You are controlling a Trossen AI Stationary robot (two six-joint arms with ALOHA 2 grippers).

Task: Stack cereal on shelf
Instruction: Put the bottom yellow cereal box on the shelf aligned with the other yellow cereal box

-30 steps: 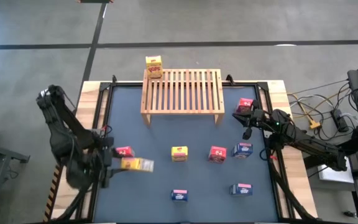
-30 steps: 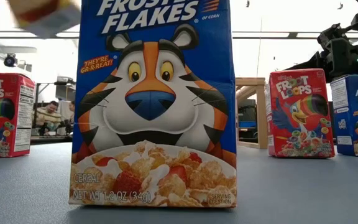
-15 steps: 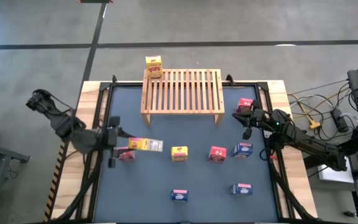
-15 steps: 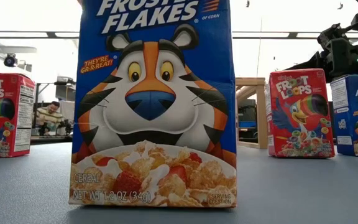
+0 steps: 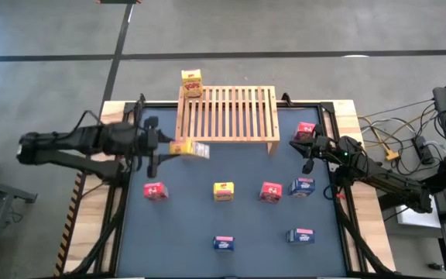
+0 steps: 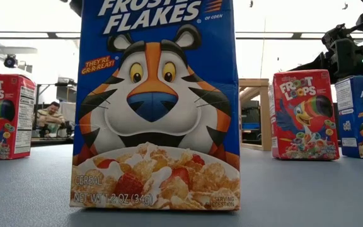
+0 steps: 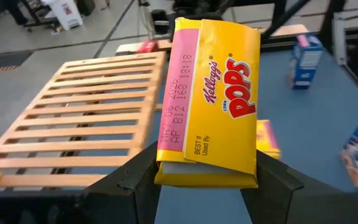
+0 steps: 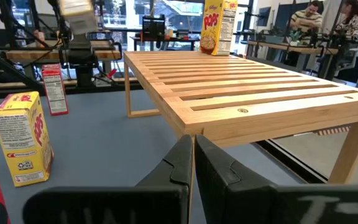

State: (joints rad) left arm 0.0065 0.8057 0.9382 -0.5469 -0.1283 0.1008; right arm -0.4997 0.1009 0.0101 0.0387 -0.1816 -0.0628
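Observation:
My left gripper (image 5: 165,149) is shut on a yellow cereal box (image 5: 189,149) in the air just off the left end of the shelf (image 5: 227,115), a light slatted wooden rack at the table's far side. Another yellow box (image 5: 191,83) stands on the shelf's far left corner. A red box (image 5: 155,191), a yellow box (image 5: 223,191), a second red box (image 5: 270,191) and three blue boxes stand on the dark mat. My right gripper (image 8: 193,163) waits shut near the shelf's right end, beside a third red box (image 5: 306,132). My left gripper pinches the yellow box between its two fingers (image 7: 138,180) at the end of the box nearest the wrist (image 7: 204,171), one finger on each of two opposite sides. The fingers come about level from the table's left. The box is lifted clear and lies lengthwise, pointing away from the gripper.
A blue box (image 6: 156,104) stands close in front of the low camera and fills most of that view. Cables (image 5: 393,147) lie off the table's right edge. People sit at desks in the room behind (image 8: 309,15).
My left gripper has swung from the table's near left toward the far edge and a little up, carrying the yellow box. It now hangs beside the shelf's left end. The box has stayed in the hold and clear of the mat.

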